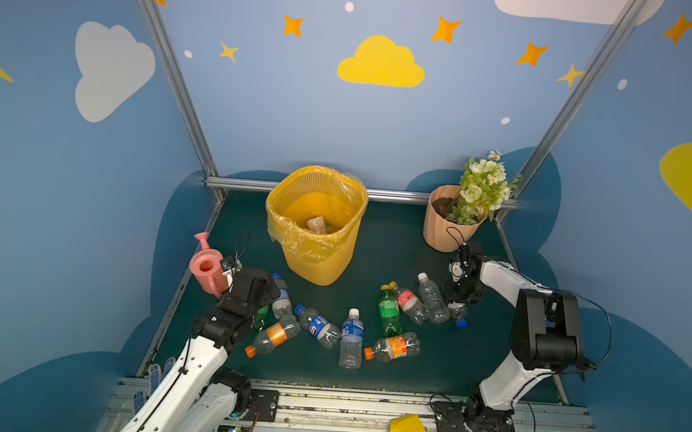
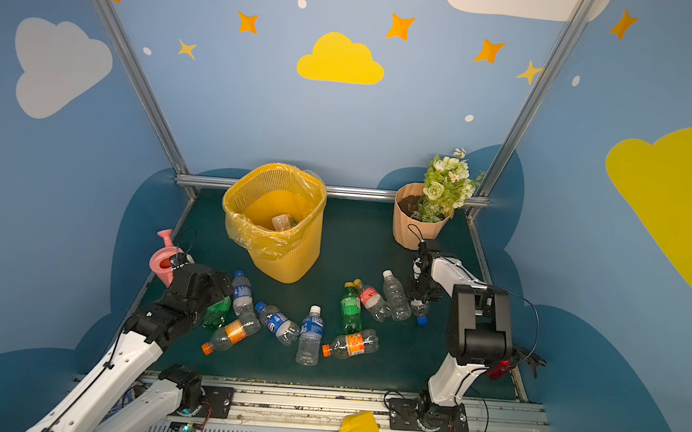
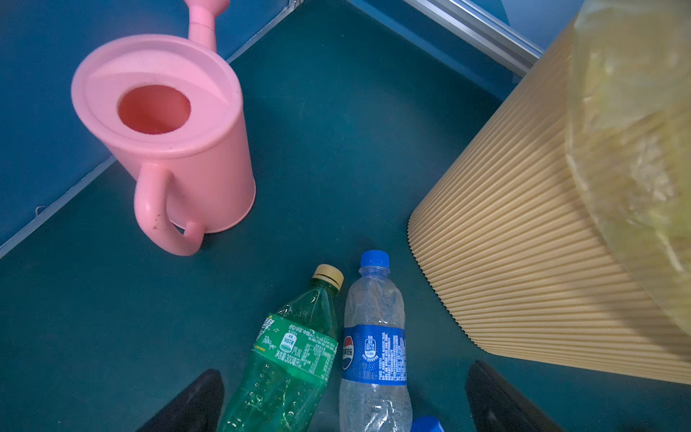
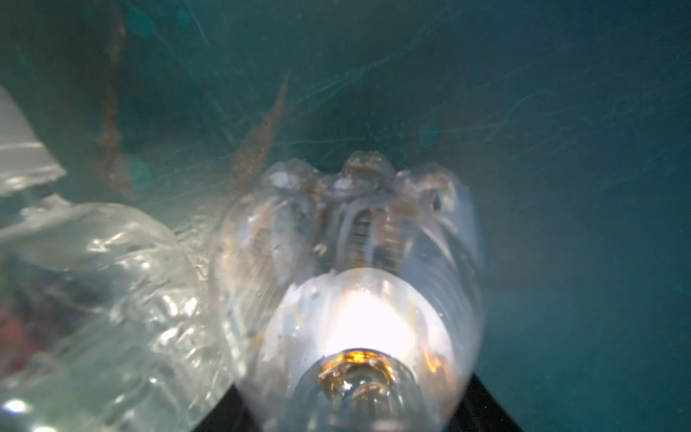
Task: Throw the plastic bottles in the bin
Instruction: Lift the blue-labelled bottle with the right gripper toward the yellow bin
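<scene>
Bottles (image 1: 351,338) are light, thin and slippery; I judge the neck stiffer. Right pincer (image 1: 457,306) grips a clear bottle (image 4: 347,291) near its neck. Left pincer (image 3: 346,370) is open, with two bottles lying on the bench (image 1: 396,249) between its jaws.

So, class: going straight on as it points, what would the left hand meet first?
Likely the green bottle or the blue-labelled bottle beside it, both between its open fingers; depth unclear.

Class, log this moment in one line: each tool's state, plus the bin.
left tool: open over green bottle and blue-label bottle | right tool: shut on blue-capped clear bottle | bin: pale bottle inside
</scene>
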Tool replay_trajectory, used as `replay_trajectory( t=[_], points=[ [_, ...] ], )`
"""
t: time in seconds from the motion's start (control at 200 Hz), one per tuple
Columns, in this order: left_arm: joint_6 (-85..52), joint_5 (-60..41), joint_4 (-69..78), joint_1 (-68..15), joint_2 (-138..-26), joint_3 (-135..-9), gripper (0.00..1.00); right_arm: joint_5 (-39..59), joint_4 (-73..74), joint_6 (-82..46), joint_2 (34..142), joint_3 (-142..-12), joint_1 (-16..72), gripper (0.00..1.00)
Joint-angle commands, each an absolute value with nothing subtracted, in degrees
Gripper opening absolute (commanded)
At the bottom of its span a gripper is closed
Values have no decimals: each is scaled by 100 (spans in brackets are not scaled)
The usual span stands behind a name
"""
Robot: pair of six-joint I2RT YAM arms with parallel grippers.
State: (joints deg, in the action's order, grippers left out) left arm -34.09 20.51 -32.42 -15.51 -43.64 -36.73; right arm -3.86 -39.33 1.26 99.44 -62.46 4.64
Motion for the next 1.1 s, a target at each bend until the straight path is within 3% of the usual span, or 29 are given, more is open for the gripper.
replay_trajectory(
  t=[0.0,0.4,0.641,0.876,1.096],
  points=[
    [-3365,2172,-3223,-1559,-4355,-3759,100,-220,-3797,42,9487,-6284,475,52],
    [-3419,2207,-3141,-1563,-4309,-3715,100,735,-2335,-597,7677,-6169,472,53],
    [-3436,2206,-3121,-1559,-4210,-3700,100,1594,102,-2199,6851,-5933,464,52],
    [-3438,2232,-3109,-1564,-4026,-3610,100,2486,2144,-4224,7506,-6754,742,55],
    [-3479,2241,-3184,-1566,-3866,-3567,100,2312,2533,-4365,8532,-8236,2029,54]
  ],
)
